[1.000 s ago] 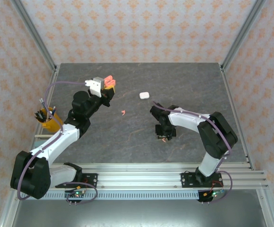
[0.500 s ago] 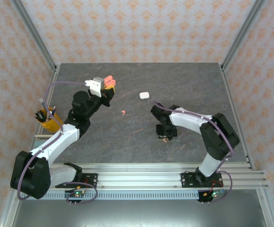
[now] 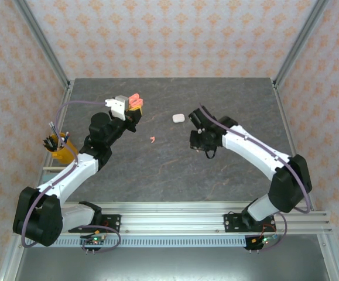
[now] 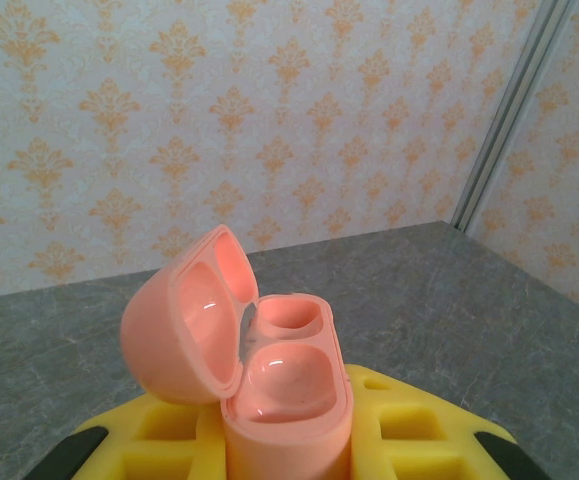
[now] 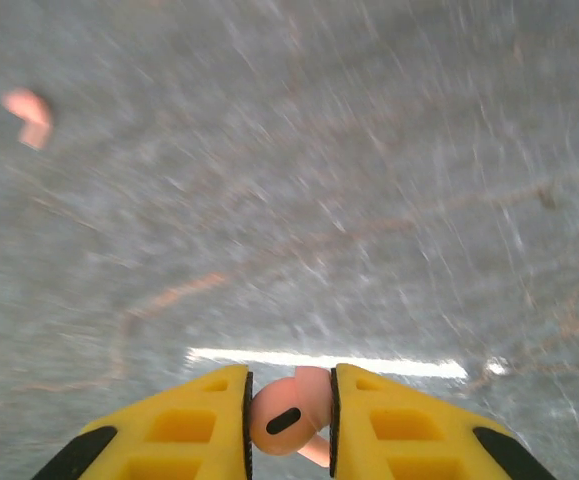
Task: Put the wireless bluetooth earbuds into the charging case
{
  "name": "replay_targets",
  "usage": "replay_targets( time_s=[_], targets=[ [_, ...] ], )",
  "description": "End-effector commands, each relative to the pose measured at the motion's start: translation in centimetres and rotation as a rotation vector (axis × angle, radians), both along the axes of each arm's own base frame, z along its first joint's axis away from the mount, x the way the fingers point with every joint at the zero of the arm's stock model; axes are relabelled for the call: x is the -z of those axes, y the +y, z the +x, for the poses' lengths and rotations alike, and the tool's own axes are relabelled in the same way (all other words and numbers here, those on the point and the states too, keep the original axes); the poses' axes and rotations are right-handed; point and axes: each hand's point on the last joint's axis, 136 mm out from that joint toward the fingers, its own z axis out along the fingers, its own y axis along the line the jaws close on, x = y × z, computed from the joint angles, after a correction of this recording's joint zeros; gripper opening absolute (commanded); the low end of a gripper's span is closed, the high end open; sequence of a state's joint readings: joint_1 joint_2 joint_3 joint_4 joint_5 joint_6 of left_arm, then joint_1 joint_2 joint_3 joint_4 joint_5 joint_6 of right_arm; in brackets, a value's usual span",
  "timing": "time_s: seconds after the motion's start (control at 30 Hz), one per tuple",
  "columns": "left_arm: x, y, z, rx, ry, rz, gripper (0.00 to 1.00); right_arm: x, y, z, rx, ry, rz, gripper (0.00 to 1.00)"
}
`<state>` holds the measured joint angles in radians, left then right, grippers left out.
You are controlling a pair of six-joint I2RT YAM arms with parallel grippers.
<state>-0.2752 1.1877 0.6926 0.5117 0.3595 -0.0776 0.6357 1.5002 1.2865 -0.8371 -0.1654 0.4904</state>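
Observation:
My left gripper is shut on a salmon pink charging case, held upright with its lid swung open to the left and both wells empty. In the top view this case is raised over the far left of the table. My right gripper is shut on a pink earbud and hangs above the table's middle. A second pink earbud lies on the table between the arms and also shows at the upper left of the right wrist view.
A small white case lies shut on the table just beyond my right gripper. A yellow cup of pens stands at the left edge. Metal frame posts and patterned walls bound the dark stone table.
My right arm has risen and moved toward the far side with the pink earbud in its jaws. The left arm and pink case have not moved.

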Motion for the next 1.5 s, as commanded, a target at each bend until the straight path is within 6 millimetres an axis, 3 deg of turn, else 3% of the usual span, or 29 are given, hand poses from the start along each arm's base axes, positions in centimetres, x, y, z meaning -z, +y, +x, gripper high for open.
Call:
replay_targets(
  time_s=[0.0,0.23,0.43,0.7,0.93,1.23,1.47],
  targets=[
    [-1.9,-0.8,-0.1,0.031,-0.069,0.005,0.0,-5.6,0.3,2.3,0.035,-0.148,0.064,0.24],
    [-2.8,-1.8,-0.2,0.074,-0.103,-0.001,0.0,-14.8,2.7,5.5,0.044,-0.352,0.252,0.24],
    [-3.8,-3.4,0.2,0.08,-0.166,0.009,0.0,-21.6,4.6,7.1,0.044,-0.502,0.423,0.24],
    [-6.1,-6.8,1.1,0.081,-0.278,0.071,0.0,-27.3,5.9,8.3,0.051,-0.653,0.605,0.25],
    [-8.2,-8.6,2.5,0.07,-0.34,0.054,0.0,-29.3,6.5,8.9,0.078,-0.731,0.741,0.26],
    [-10.0,-10.1,3.8,0.07,-0.373,0.056,0.0,-28.6,7.4,10.0,0.118,-0.74,0.842,0.26],
    [-10.1,-10.6,4.4,0.08,-0.371,0.061,0.0,-27.9,8.0,10.6,0.124,-0.724,0.875,0.27]
  ],
)
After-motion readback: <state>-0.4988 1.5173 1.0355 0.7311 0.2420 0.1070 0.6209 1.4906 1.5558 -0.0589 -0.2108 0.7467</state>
